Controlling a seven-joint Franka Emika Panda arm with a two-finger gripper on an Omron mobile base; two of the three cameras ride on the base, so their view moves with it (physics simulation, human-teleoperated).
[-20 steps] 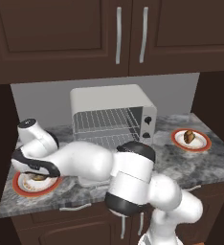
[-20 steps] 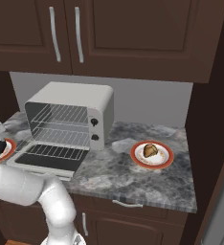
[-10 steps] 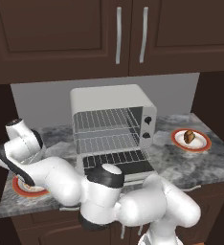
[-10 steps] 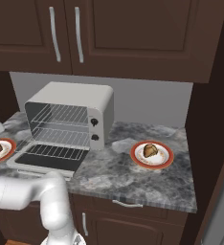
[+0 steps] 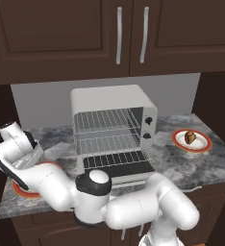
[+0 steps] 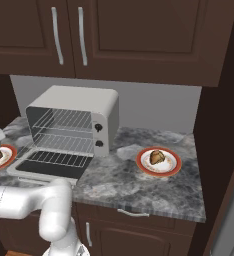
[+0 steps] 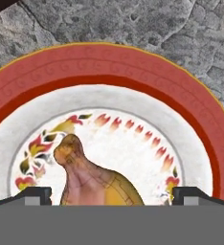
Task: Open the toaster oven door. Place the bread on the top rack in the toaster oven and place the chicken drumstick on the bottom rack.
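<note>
Below the gripper [image 7: 111, 196], between its two dark fingertips [image 7: 30, 195] standing wide apart, lies the chicken drumstick [image 7: 92, 179]; nothing is held, and whether the tips touch it cannot be told. Brown and glossy, with a knobby narrow end, the drumstick rests on a round plate [image 7: 109, 67] that has a broad red rim, a thin yellow edge and a white centre ringed with small red and yellow flame-like marks. That plate sits at the left end of the mottled grey stone counter [image 6: 139, 185], just beside the toaster oven [image 5: 112, 103].

The oven is boxy and off-white with a rounded top and two dark knobs [image 5: 147, 128] on its right panel. Its door [image 5: 117, 166] lies folded down flat toward the front, black glass facing up, leaving the top rack [image 5: 105, 120] and bottom rack [image 5: 109, 143], thin silver wire grids, open to view and bare.

Well apart, on the counter's right side, a matching red-rimmed plate [image 6: 175, 161] carries the bread [image 6: 157, 157]. Dark wooden cabinets [image 5: 61, 33] hang overhead.
</note>
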